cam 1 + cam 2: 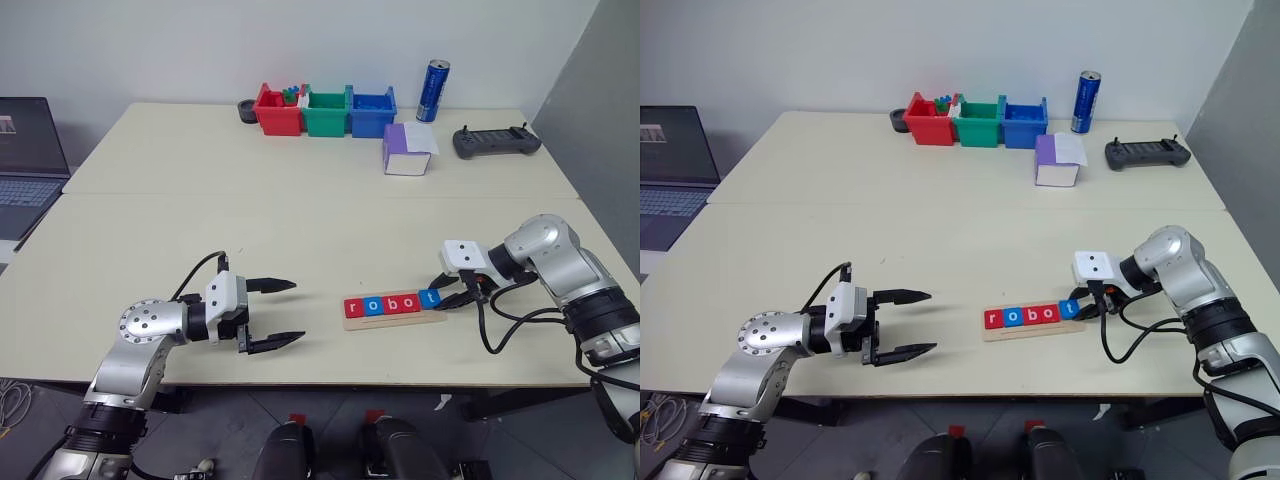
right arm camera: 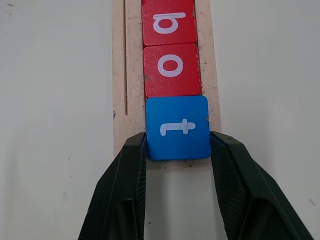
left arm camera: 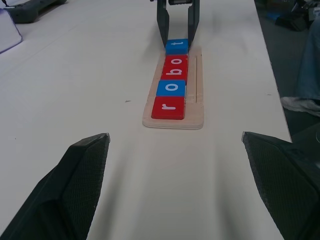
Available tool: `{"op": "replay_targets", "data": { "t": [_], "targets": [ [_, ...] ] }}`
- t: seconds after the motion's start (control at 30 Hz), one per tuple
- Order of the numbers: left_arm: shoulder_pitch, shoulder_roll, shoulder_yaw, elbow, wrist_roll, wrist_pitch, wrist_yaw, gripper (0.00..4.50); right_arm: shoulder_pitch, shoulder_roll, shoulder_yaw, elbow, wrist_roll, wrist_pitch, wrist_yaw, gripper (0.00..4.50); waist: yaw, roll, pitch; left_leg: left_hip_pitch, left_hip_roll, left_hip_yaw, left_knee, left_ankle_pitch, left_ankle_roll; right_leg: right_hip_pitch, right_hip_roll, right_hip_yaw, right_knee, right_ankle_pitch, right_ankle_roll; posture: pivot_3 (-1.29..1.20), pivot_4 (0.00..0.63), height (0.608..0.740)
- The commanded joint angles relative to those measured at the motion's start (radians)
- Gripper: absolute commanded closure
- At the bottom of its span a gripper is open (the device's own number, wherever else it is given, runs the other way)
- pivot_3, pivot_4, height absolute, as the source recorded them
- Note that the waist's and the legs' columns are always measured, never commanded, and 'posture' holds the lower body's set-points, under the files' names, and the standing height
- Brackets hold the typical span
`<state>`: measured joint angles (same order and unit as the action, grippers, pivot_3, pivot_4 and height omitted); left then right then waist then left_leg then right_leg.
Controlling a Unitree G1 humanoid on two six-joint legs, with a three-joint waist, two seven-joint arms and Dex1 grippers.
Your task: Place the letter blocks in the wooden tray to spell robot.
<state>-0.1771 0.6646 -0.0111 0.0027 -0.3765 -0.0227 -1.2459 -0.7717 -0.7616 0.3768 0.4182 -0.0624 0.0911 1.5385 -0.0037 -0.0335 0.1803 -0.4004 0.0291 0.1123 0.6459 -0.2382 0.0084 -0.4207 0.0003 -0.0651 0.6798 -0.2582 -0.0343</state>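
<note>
Pale wood is showing under a row of five tiles: the wooden tray (image 1: 394,320) is lying near the front edge of the table (image 1: 300,200), right of centre, and the letter blocks (image 1: 390,304) are sitting in it, reading r, o, b, o, t from left to right, red, blue, red, red, blue. The right claw (image 2: 178,145) is pinching the blue t block (image 2: 178,127) at the tray's right end, one black finger pressing on each side of it. That tile is lying against the red o next to it, and a strip of wood is showing beyond it at the tray's end. The left claw (image 1: 272,314) is hovering spread wide and empty to the left of the tray, well apart from it, pointing toward it.

To my eye the final step is in hand: the last letter is being seated and the word is already reading whole. The next move, I would judge, is calling for the right claw to let go gently and draw straight back, so the t is not dragged out of line or the light tray nudged along the table.
</note>
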Motion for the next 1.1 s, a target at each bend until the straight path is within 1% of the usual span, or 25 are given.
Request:
{"op": "replay_targets", "data": {
  "t": [0.03, 0.73, 0.8, 1.03, 1.1],
  "targets": [
    [-0.007, 0.013, 0.016, -0.026, -0.007, -0.003, 0.003, 0.0, -0.012, -0.004, -0.007, -0.008, -0.006, -0.011, 0.004, 3.04, 0.0, 0.0, 0.0, 0.0, 0.0, 0.0, 0.0, 0.0, 0.0, 0.0, 0.0, 0.0, 0.0, 0.0, 0.0, 0.0, 0.15, 0.74],
    [0.001, 0.014, 0.019, -0.032, -0.008, -0.002, 0.007, 0.0, -0.018, 0.013, -0.001, 0.022, -0.015, -0.019, 0.004, 3.04, 0.0, 0.0, 0.0, 0.0, 0.0, 0.0, 0.0, 0.0, 0.0, 0.0, 0.0, 0.0, 0.0, 0.0, 0.0, 0.0, 0.15, 0.74],
    [0.0, 0.014, 0.018, -0.031, -0.007, -0.003, 0.007, 0.0, -0.018, 0.014, -0.001, 0.023, -0.015, -0.018, 0.004, 2.31, 0.0, 0.0, 0.0, 0.0, 0.0, 0.0, 0.0, 0.0, 0.0, 0.0, 0.0, 0.0, 0.0, 0.0, 0.0, 0.0, 0.15, 0.74],
    [0.003, 0.015, 0.019, -0.033, -0.009, -0.002, 0.006, 0.0, -0.019, 0.006, -0.016, 0.007, 0.003, -0.02, 0.015, 0.04, 0.0, 0.0, 0.0, 0.0, 0.0, 0.0, 0.0, 0.0, 0.0, 0.0, 0.0, 0.0, 0.0, 0.0, 0.0, 0.0, 0.15, 0.74],
    [0.002, 0.015, 0.019, -0.033, -0.009, -0.002, 0.006, 0.0, -0.025, -0.007, -0.029, -0.011, 0.018, -0.01, 0.027, 0.04, 0.0, 0.0, 0.0, 0.0, 0.0, 0.0, 0.0, 0.0, 0.0, 0.0, 0.0, 0.0, 0.0, 0.0, 0.0, 0.0, 0.15, 0.74]
  ]
}}
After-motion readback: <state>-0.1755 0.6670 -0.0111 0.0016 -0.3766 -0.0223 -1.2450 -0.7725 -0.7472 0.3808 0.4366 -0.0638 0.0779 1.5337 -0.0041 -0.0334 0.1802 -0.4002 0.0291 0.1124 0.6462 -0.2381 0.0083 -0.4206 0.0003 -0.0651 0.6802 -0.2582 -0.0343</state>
